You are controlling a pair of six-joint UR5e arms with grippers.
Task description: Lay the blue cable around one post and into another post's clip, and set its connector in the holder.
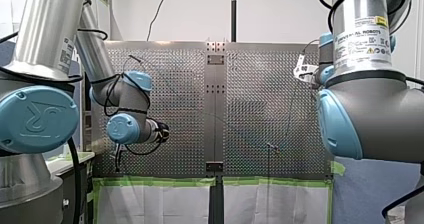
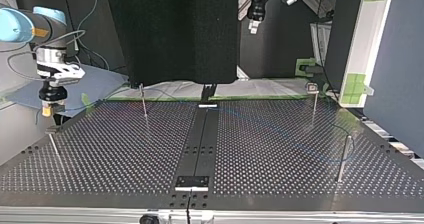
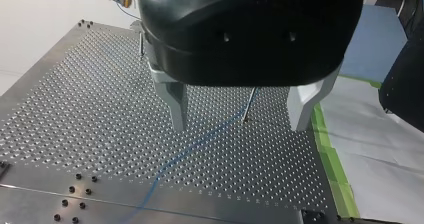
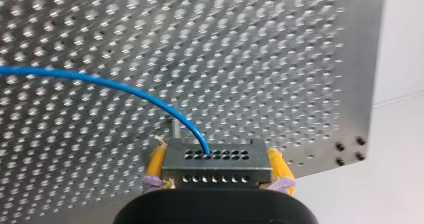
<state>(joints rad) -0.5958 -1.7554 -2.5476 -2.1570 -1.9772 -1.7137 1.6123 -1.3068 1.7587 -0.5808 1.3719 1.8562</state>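
A white wall [image 1: 190, 14] rises behind the perforated table [image 1: 165, 84]; a black pole [image 1: 233, 11] stands before it; green tape [image 1: 155, 181] edges white sheeting [image 1: 150, 204] along the table's near side. A blue cloth [image 1: 370, 194] lies at the front view's right; in the top view a black panel [image 2: 170, 31] stands beyond the table.

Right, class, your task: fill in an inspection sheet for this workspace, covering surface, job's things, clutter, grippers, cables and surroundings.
Surface: perforated table, dark strip down its middle.
Job's things: thin posts standing on the table; connector held near the table's edge; holder not made out.
Clutter: nothing seen.
Grippers: left gripper, jaws open and empty, above the table; right gripper, yellow pads, jaws shut on the connector.
Cables: blue cable runs from the connector across the table.
Surroundings: green tape and pale sheeting beside the table.
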